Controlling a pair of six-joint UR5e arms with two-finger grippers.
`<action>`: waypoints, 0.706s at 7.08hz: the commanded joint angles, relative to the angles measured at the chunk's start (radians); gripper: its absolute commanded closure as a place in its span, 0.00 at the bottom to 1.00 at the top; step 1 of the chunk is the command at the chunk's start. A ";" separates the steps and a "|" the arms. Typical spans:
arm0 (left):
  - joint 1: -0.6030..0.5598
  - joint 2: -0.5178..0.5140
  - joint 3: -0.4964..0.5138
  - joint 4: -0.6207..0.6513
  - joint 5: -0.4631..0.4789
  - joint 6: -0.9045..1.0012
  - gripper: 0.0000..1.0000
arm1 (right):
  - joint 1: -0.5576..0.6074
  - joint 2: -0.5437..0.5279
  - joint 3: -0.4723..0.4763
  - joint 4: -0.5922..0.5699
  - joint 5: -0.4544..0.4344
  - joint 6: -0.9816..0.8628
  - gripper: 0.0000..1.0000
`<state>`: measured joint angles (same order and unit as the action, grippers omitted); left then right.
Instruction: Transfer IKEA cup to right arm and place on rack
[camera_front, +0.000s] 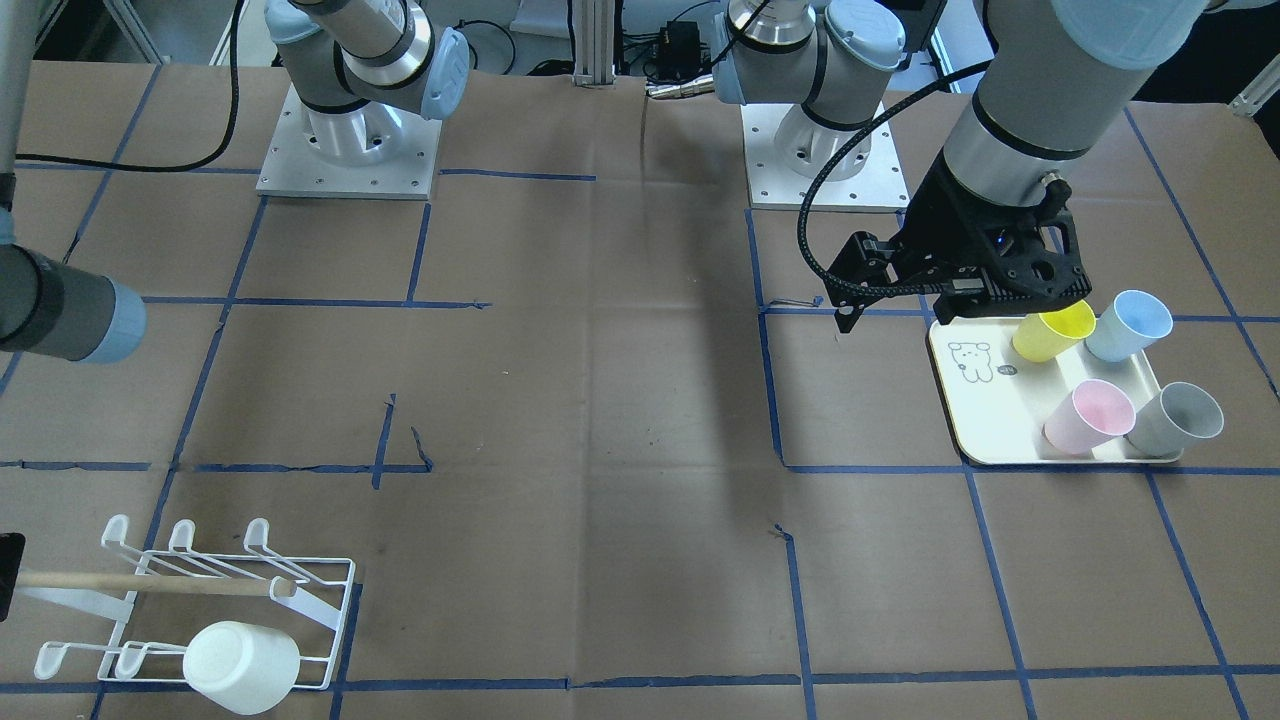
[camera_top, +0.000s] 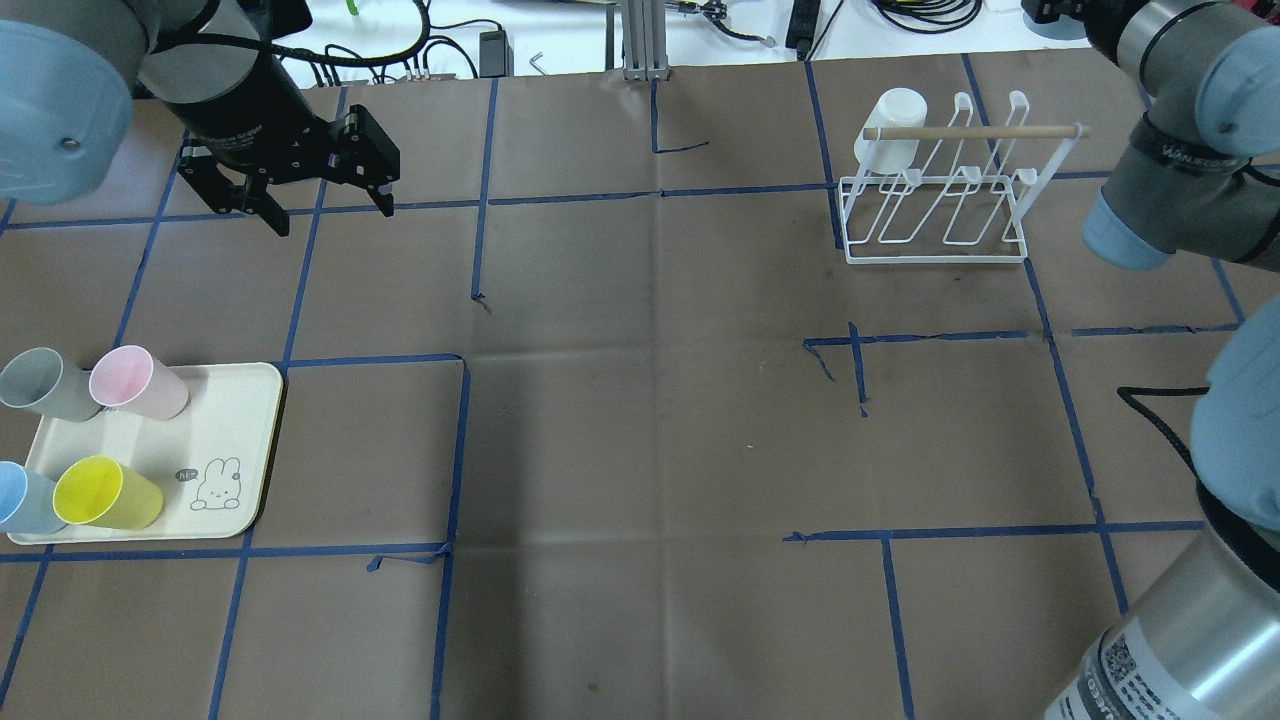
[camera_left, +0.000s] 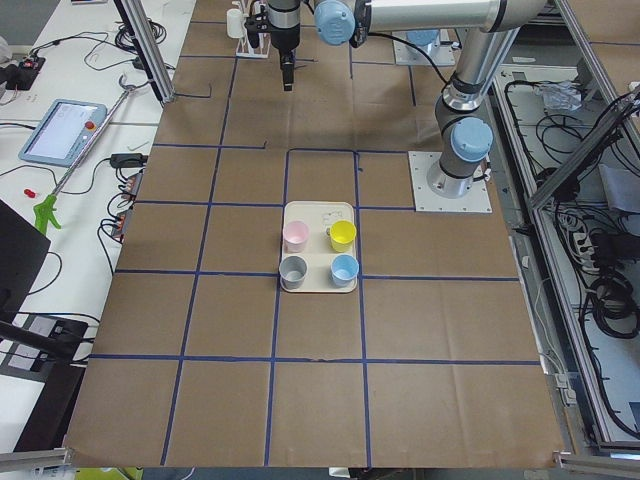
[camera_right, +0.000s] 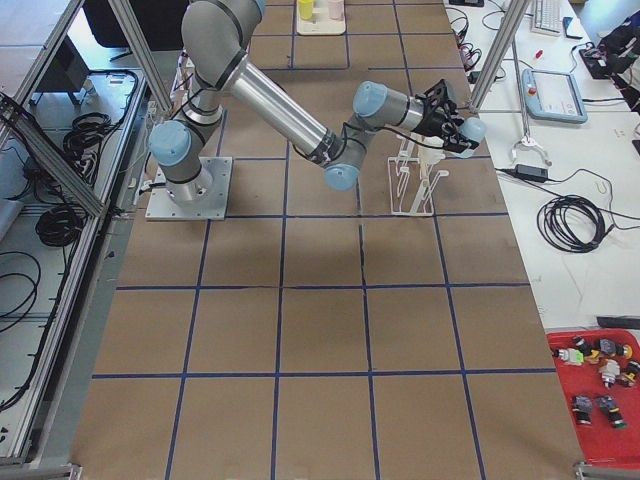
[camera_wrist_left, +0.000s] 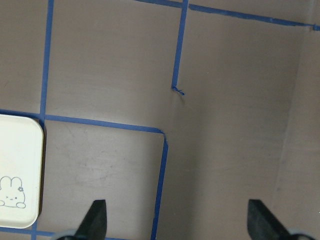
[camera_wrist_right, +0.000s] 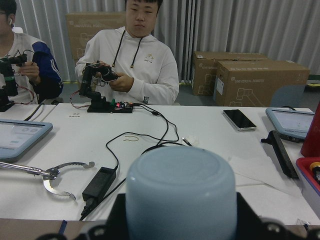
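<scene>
Here the left gripper's (camera_top: 333, 216) jaws hang released, high above the table.

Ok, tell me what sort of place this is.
Probably a robotics lab set up for teleoperation: the left arm and right arm are bolted to a table gridded with blue tape, and a person at a bench handles a small controller arm near a teach pendant.
</scene>
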<state>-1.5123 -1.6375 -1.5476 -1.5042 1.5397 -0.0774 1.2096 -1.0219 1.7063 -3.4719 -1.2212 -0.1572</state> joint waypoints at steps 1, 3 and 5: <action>0.000 0.019 -0.026 -0.005 0.010 0.002 0.01 | -0.002 0.051 0.054 -0.094 0.006 -0.005 0.93; 0.000 0.019 -0.025 -0.002 0.007 0.022 0.01 | -0.002 0.049 0.098 -0.116 0.005 -0.002 0.93; 0.000 0.022 -0.020 0.005 0.008 0.070 0.01 | -0.004 0.051 0.125 -0.116 0.006 -0.002 0.93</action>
<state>-1.5125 -1.6171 -1.5704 -1.5026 1.5474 -0.0256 1.2068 -0.9722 1.8167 -3.5867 -1.2154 -0.1598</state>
